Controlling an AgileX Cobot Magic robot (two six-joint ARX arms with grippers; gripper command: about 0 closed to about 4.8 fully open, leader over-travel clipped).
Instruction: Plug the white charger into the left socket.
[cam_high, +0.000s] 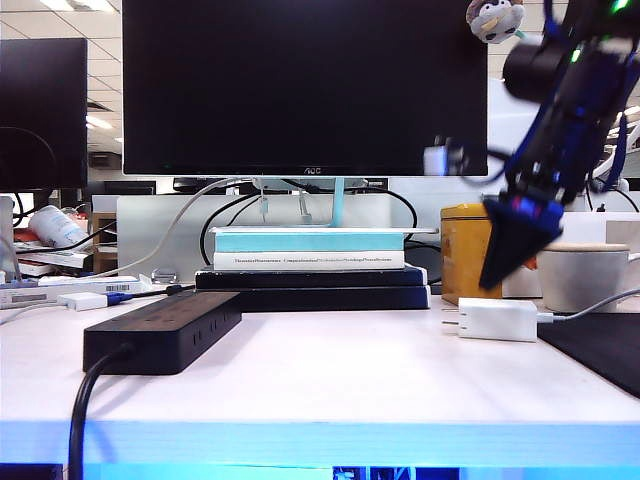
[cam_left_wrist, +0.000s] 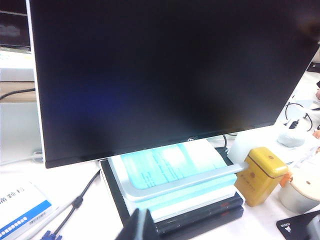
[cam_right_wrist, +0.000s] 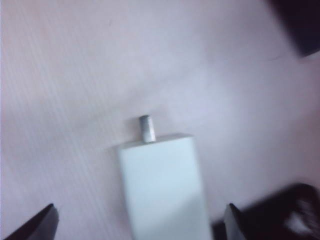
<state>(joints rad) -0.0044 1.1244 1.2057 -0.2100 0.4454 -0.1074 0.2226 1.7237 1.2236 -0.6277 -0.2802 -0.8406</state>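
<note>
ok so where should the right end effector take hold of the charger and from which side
Grip the charger across its two long flat sides, mid-body, coming straight down from above. It lies flat on the table, prongs toward the strip and cable trailing opposite. The right end effector already straddles it, open.

White table (cam_high: 330, 370) carries the black power strip (cam_high: 165, 330) near its left edge, white charger (cam_high: 497, 320) lying right, book stack (cam_high: 312, 275) at the back.

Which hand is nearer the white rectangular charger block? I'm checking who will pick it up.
Right. The right hand hangs open just above the white rectangular charger block, its fingers either side. The left hand, shut, faces the monitor, with the charger out of its view.
</note>
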